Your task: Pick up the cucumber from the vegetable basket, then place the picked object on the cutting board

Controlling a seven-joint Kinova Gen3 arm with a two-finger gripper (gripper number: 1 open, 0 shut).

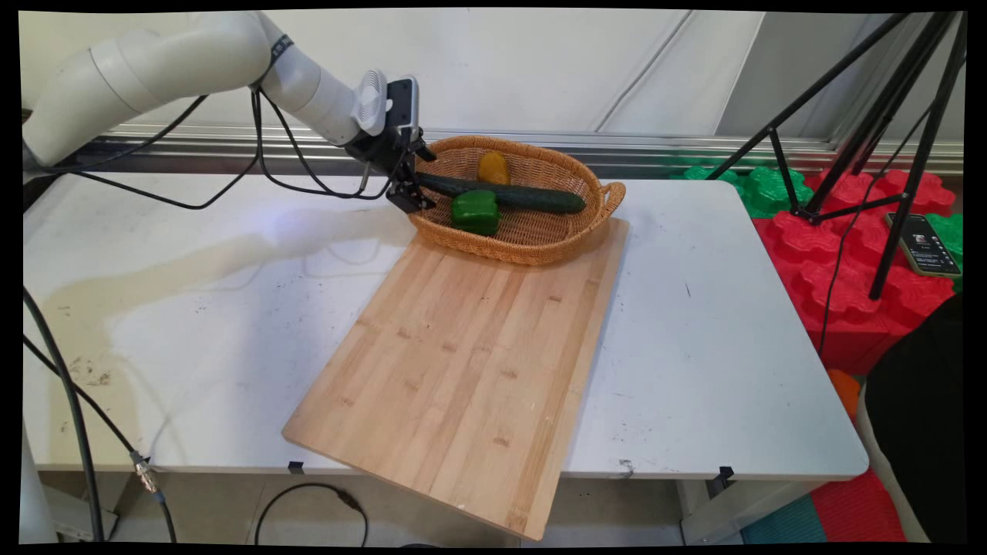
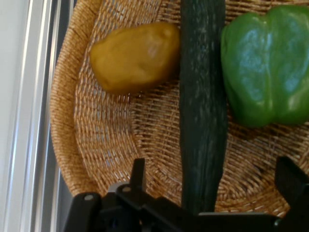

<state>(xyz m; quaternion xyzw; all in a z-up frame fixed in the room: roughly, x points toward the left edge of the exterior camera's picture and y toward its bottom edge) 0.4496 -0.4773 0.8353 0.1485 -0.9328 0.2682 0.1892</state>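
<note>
gripper point(image 2: 210, 193) spread wide at basket's point(image 1: 574, 235) left rim, fingers point(image 2: 137, 176) either side of cucumber's point(image 2: 203, 111) end, not pinching, i judge. cucumber lies lengthwise across basket, wedged between yellow potato point(image 2: 135, 55) and green pepper point(image 2: 268, 63). basket sits on cutting board's point(image 1: 463, 362) far end.

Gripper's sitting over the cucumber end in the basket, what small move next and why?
Probably ease straight down a little: the open gripper straddles the cucumber near its end, fingers either side, clear of the green pepper and potato, not yet gripping.

No legible text, label, brand or number on anything in either view.
</note>
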